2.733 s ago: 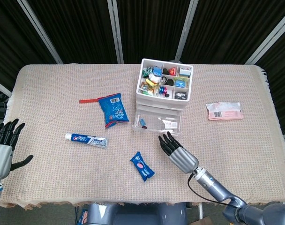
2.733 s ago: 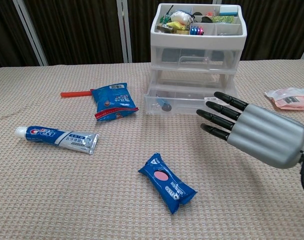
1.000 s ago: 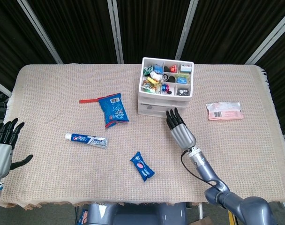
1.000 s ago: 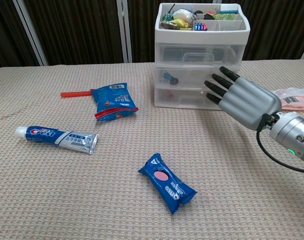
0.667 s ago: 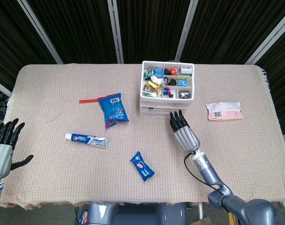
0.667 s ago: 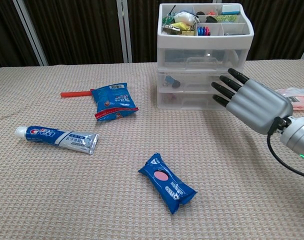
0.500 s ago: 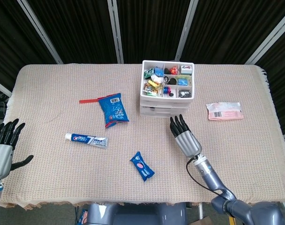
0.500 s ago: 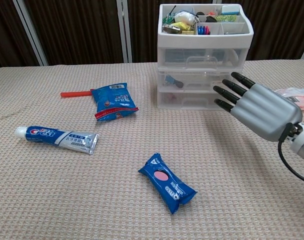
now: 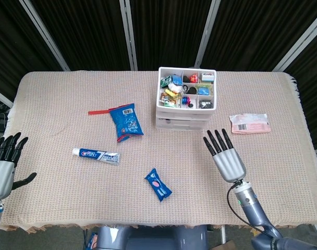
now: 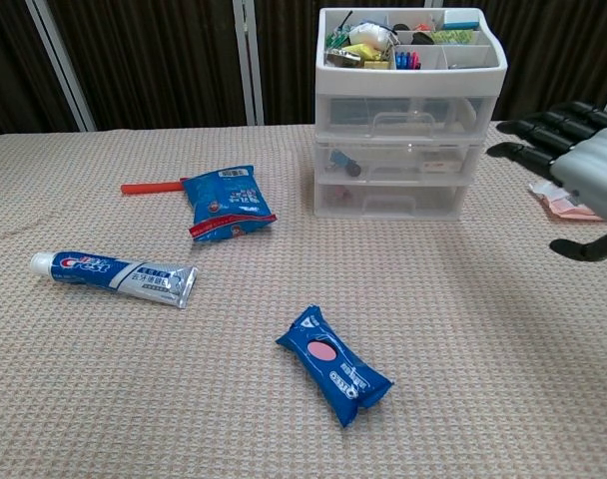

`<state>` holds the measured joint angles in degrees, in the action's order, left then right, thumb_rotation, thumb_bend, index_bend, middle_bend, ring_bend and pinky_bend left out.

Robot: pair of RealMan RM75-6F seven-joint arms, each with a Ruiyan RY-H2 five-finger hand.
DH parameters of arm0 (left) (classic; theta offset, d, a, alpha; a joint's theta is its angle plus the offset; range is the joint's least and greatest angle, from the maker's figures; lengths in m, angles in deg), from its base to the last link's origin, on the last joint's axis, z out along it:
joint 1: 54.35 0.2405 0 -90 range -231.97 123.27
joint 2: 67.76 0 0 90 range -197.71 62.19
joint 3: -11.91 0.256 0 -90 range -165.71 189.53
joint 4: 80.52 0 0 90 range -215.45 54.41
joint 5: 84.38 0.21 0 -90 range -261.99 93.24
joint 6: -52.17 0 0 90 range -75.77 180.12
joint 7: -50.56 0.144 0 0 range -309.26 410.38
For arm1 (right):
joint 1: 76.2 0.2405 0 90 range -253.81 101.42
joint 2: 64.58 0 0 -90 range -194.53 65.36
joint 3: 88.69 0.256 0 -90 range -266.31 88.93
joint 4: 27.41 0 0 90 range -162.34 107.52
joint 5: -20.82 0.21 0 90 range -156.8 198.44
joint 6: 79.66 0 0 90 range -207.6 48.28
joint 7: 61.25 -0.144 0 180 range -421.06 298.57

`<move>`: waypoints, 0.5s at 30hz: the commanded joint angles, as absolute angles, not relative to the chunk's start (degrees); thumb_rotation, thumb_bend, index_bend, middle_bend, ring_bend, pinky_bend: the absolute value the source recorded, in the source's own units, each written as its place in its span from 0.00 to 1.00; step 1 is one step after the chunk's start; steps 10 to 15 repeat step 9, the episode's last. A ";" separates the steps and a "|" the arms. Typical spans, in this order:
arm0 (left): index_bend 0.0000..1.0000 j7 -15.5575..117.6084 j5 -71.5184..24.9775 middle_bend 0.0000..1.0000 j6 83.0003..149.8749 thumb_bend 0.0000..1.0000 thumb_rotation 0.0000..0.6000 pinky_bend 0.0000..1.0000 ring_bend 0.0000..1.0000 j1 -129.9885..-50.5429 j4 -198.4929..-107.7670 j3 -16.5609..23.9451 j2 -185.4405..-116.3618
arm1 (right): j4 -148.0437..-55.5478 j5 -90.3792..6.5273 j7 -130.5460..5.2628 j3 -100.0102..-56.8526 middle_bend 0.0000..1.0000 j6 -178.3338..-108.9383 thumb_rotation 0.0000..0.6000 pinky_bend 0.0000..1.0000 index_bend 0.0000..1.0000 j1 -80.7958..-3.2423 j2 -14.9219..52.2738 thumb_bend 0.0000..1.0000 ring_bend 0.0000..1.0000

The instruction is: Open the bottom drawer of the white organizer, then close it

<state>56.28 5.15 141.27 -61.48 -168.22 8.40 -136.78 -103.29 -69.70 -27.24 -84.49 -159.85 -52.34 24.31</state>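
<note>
The white organizer (image 9: 185, 99) stands at the back of the table (image 9: 64, 177), all drawers pushed in. The right hand (image 9: 226, 155) hovers near its front, fingers spread, holding nothing. The left hand (image 9: 3, 164) waits open at the table's edge

A bare stretch of cloth-covered surface (image 9: 283, 166) lies in front of the white organizer (image 10: 409, 120), its drawer fronts unobstructed. The right hand (image 9: 226, 156), fingers spread, hovers to the organizer's right, apart from it. A pink packet (image 9: 249, 124) lies right of the organizer; a blue snack bag (image 9: 125, 122) lies left, a small blue packet (image 9: 158, 184) and a toothpaste tube (image 9: 95, 155) nearer the front edge.
</note>
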 commanded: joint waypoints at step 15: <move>0.05 59.87 5.06 0.00 139.81 0.09 1.00 0.00 0.00 -61.74 -168.04 9.07 -136.03 | -120.92 -66.59 -45.04 -89.19 0.00 -163.58 1.00 0.03 0.02 -61.91 7.03 0.06 0.00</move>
